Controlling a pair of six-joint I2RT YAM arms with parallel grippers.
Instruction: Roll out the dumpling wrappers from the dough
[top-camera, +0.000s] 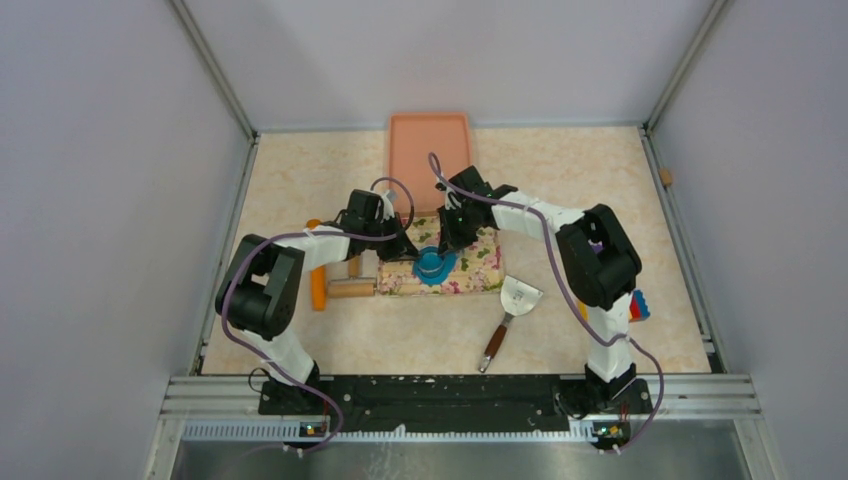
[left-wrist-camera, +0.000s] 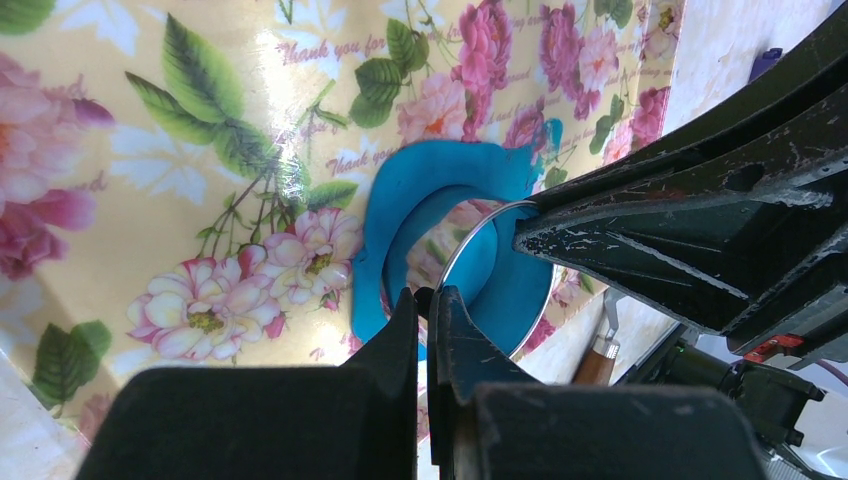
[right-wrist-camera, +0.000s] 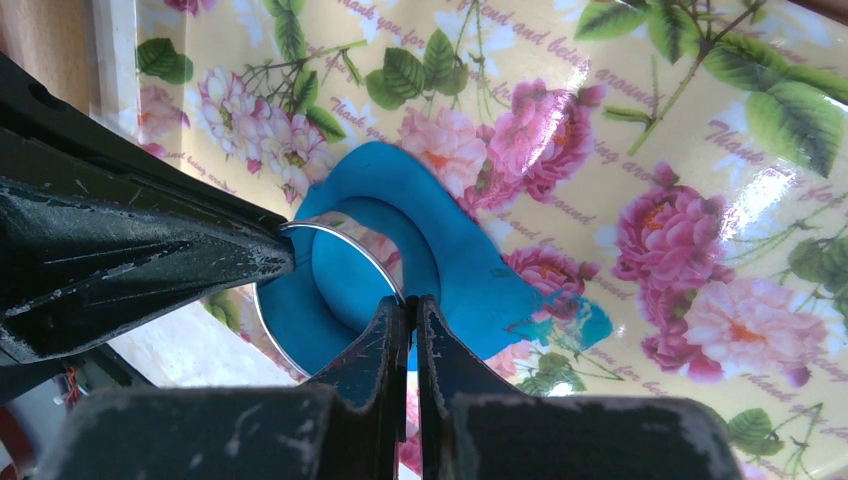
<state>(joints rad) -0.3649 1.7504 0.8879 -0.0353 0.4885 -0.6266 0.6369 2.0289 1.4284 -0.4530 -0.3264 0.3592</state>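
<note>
Blue dough (right-wrist-camera: 470, 260) is looking soft, tear-prone; left gripper (left-wrist-camera: 428, 300) and right gripper (right-wrist-camera: 410, 305) are pinching the rim of the metal ring cutter (left-wrist-camera: 465, 240) instead.

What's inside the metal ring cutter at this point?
A round blue dumpling wrapper fills the ring cutter. The right hand covers the near rim, and whatever lies beneath the wrapper cannot be seen.

We find the dough (top-camera: 433, 266) on the mat (top-camera: 482, 255), the ring cutter (right-wrist-camera: 345, 238) over it, the tray (top-camera: 430, 160) behind, the rolling pin (top-camera: 347, 289) left and the spatula (top-camera: 518, 297) right-front on the tabletop (top-camera: 600, 200).
</note>
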